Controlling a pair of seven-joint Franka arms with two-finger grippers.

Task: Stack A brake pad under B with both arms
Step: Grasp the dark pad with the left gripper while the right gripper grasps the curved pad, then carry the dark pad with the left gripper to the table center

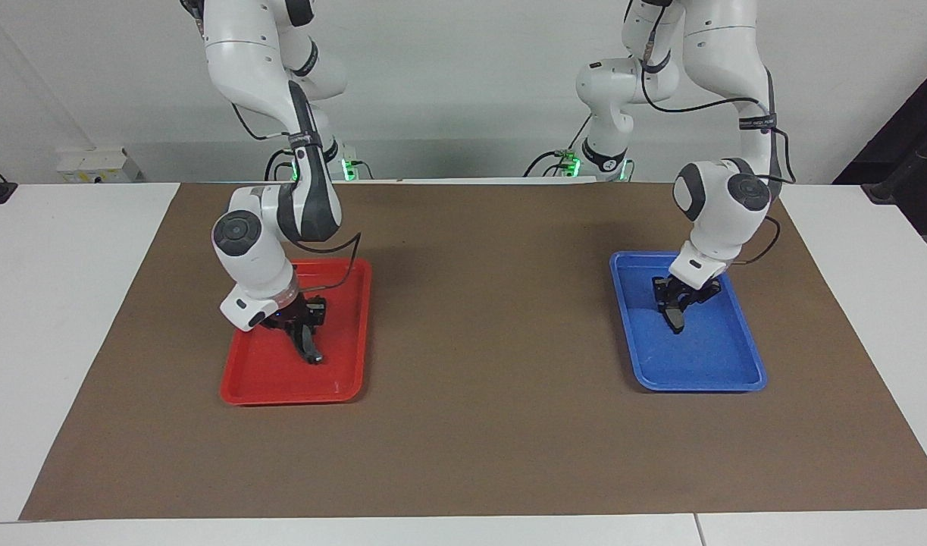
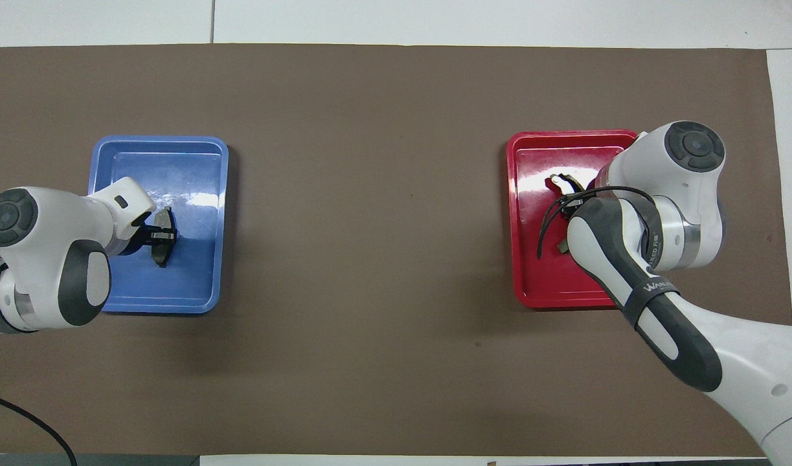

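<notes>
- Table point(image 1: 463, 447), brown mat: red tray point(image 1: 260, 379) toward the right arm's end, blue tray point(image 1: 709, 364) toward the left arm's end.
- Right pincer point(image 1: 304, 324) low in the red tray, closing on B point(image 1: 309, 349), the curved black pad.
- Left pincer point(image 1: 677, 299) low in the blue tray, closed on A brake pad point(image 1: 673, 317), the shorter grey one.

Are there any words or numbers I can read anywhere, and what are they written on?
"WANU...": white letters on a black band around the right arm's forearm, cut off where the band wraps round, so only the start reads.
White print on a black band on the left arm: too small to read.
No print can be seen on the A brake pad, B, the blue tray or the red tray.
</notes>
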